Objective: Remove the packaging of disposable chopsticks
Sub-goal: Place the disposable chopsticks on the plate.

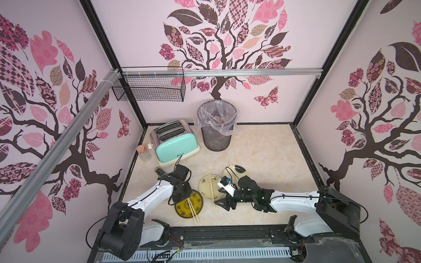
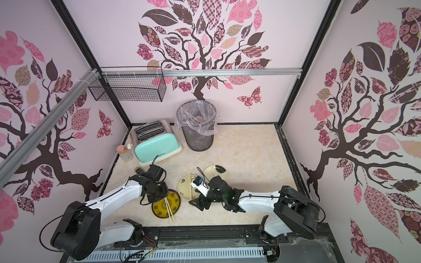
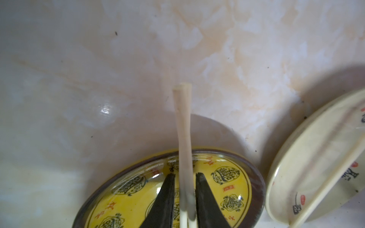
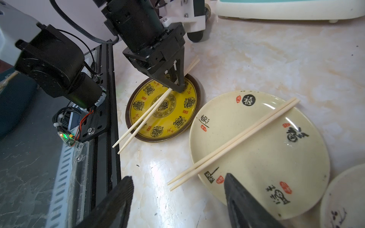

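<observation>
The disposable chopsticks that matter here lie bare across the yellow plate, at the near left of the three plates; I see no sleeve on them, nor on the pair on the cream plate just to the right, nor on the pair on the farther plate; something reddish sits in the lined wastebasket at the far side, too small to name.

The left gripper straddles the far end of the yellow plate's pair, its jaws slightly parted with a sliver of daylight beside the wood, so I judge the sticks released rather than pinched; the right gripper hangs empty and spread wide over the near rim of the cream plate.

The danger, as I see it, is the withdrawal; both ends of the pair overhang the rim, so a finger brushing the wood on the way up could roll or pivot the sticks off onto the marble table; a sideways pull could also slide the plate into its cream neighbour, which sits just beside it; and the right arm's lowered finger could clip the overhanging near tips there.
</observation>
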Motion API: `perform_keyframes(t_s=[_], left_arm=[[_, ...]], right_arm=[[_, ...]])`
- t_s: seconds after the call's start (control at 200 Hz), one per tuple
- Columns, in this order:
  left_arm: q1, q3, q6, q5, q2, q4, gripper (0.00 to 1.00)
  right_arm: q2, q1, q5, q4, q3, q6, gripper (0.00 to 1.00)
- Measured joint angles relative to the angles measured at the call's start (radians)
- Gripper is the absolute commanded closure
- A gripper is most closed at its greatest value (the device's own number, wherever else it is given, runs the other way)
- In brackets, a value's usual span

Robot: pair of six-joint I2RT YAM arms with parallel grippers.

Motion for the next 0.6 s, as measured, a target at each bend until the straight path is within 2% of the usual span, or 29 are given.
perform_keyframes(t_s=[0.265,0.6], left_arm=[[0.000,0.000,-0.003,0.000,-0.015,0.000,0.69],[0.000,-0.003,-0.003,0.001,-0.028,0.003,0.69]], right_arm=[[0.000,0.002,0.000,-0.003,0.000,0.000,0.25],[0.000,0.005,0.001,-0.003,0.000,0.000,0.25]])
